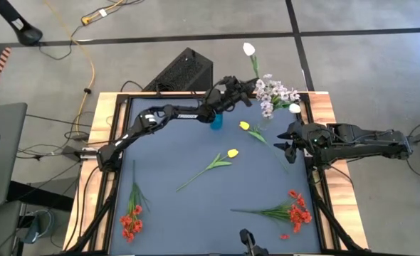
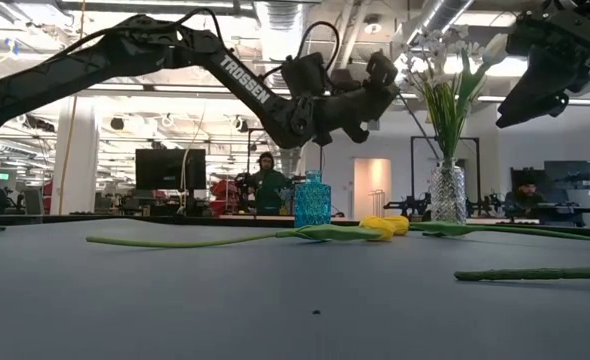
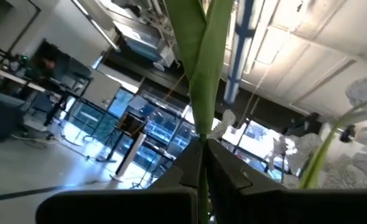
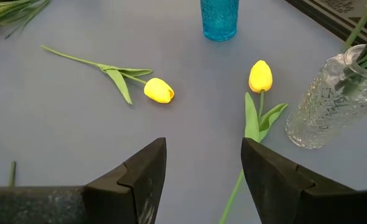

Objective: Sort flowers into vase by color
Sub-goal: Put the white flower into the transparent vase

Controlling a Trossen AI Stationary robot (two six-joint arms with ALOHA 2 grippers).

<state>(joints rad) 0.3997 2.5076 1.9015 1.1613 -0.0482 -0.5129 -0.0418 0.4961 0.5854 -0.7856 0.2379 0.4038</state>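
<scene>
Up at the far edge of the table (image 1: 196, 153), the left gripper (image 1: 247, 89) is hanging in the air with its jaws clamped tight on the green stem of a white tulip (image 1: 249, 50), whose head is sticking out past the far edge. In the left wrist view that stem (image 3: 203, 74) is running up between the two closed fingers. Just beside it, near the far right corner, a clear vase (image 2: 448, 193) is holding lilac sprays (image 1: 277, 92) and what is probably another white tulip (image 1: 295, 108), though the blossom is hard to make out. A blue vase (image 1: 216, 121) is standing near the far edge, under the left arm.

The right gripper (image 1: 290, 139) is hovering above the right side of the table, fingers spread and holding nothing; its wrist view is looking down on two yellow tulips. One yellow tulip (image 4: 260, 76) is lying close to the clear vase, the other (image 4: 158, 91) nearer the middle of the table, both apart from the fingers.

Red flowers (image 1: 132, 220) are lying at the near left corner, and a second red bunch (image 1: 295, 210) is lying near the near right corner
</scene>
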